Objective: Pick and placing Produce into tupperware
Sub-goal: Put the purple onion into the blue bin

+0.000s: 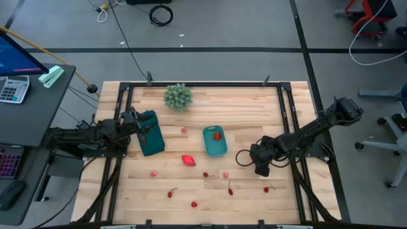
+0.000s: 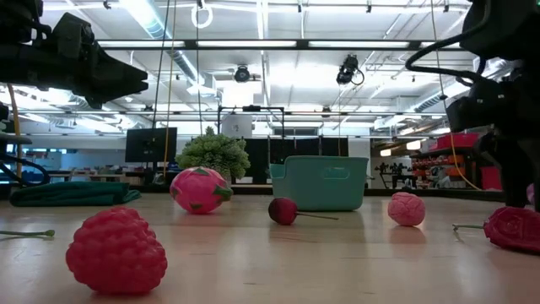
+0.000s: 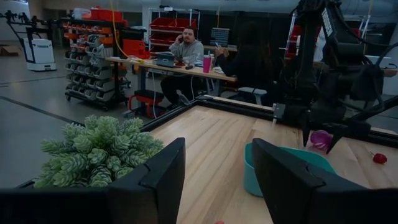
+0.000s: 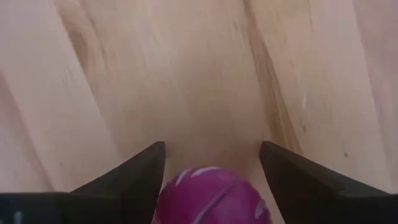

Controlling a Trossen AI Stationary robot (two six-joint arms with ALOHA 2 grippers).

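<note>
**Teal tub mid-surface, produce scattered toward the near edge**

The teal tub point(image 1: 215, 141) sits near the middle of the wooden surface point(image 1: 241, 108) with a red piece point(image 1: 217, 135) inside. Small red and pink produce point(image 1: 188, 159) dots the boards. The right claw point(image 1: 261, 169) hangs right of the tub. The left claw point(image 1: 141, 126) rests over a dark green flat piece point(image 1: 151, 141). A spiky pale-green ball point(image 1: 178, 97) stands at the far edge.

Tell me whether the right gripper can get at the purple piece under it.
Probably yes. The right gripper points down at the table with its jaws open, and the purple piece lies between the fingers on bare wood, with nothing else close by. Whether they touch it cannot be told.
</note>
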